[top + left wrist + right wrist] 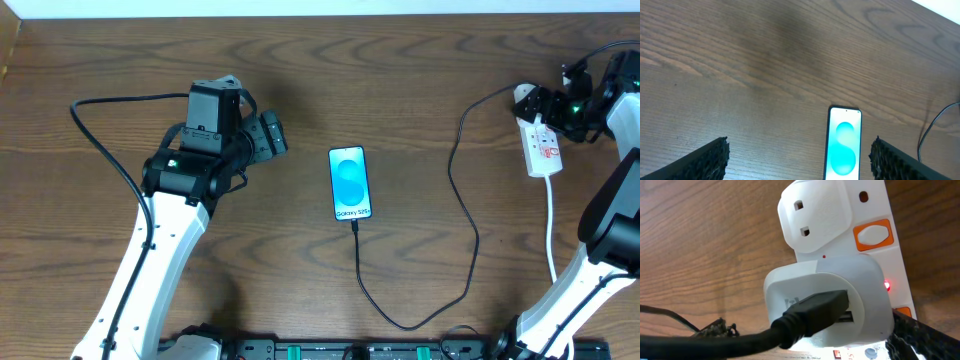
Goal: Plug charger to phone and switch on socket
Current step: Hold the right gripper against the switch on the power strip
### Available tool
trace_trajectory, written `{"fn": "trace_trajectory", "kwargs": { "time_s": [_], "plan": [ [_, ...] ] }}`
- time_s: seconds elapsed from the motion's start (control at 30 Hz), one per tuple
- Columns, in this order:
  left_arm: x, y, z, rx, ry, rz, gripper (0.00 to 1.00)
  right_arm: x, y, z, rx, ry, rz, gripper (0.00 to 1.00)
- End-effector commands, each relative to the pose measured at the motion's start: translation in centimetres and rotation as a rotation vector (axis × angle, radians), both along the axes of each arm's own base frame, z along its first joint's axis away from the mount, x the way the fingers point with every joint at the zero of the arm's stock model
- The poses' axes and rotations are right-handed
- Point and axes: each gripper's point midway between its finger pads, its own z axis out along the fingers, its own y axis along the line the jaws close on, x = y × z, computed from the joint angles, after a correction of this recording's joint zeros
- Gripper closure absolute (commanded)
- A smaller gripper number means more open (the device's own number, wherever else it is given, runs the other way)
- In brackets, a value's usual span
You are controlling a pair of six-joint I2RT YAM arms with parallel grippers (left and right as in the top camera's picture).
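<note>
Phone (843, 145) running off the left wrist view's lower edge, left fingers (700, 162) showing only as corner slivers, socket (840, 255) being cropped at the right wrist view's bottom — charger (358, 262) tip appearing too small overhead for judging its seating

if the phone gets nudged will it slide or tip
Probably slides: the phone lies flat and slim on the smooth wooden table, so tipping seems unlikely. The thin charger cable at its bottom edge loops slackly, likely adding little drag.

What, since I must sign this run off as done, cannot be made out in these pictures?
- Overhead: charger tip at the phone, too small to confirm seated.
- Left wrist: phone's bottom end cut off by the frame edge.
- Right wrist: socket's lower switch mostly behind a finger of the right gripper.
</note>
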Motion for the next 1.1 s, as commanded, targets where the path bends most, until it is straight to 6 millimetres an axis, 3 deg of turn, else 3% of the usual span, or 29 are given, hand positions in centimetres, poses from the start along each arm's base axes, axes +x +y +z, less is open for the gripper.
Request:
{"fn": "trace_trajectory", "kwargs": {
  "time_s": [0.0,0.23,0.63,1.07],
  "plan": [
    [0.2,0.3,0.2,0.019,-0.011,-0.001,0.1,-1.1,1.5,-3.1,0.063,0.105,-0.027,0.06],
    [0.2,0.3,0.2,0.019,-0.011,-0.001,0.1,-1.6,0.2,-3.2,-0.004,0.153,-0.065,0.09],
    [0.2,0.3,0.2,0.019,-0.011,-0.001,0.1,-1.3,0.0,-0.8,-0.015,0.148,-0.063,0.13],
    [0.2,0.3,0.2,0.019,-0.011,-0.001,0.1,-1.6,-1.1,4.6,-0.116,0.072,-0.094,0.14]
  ]
}}
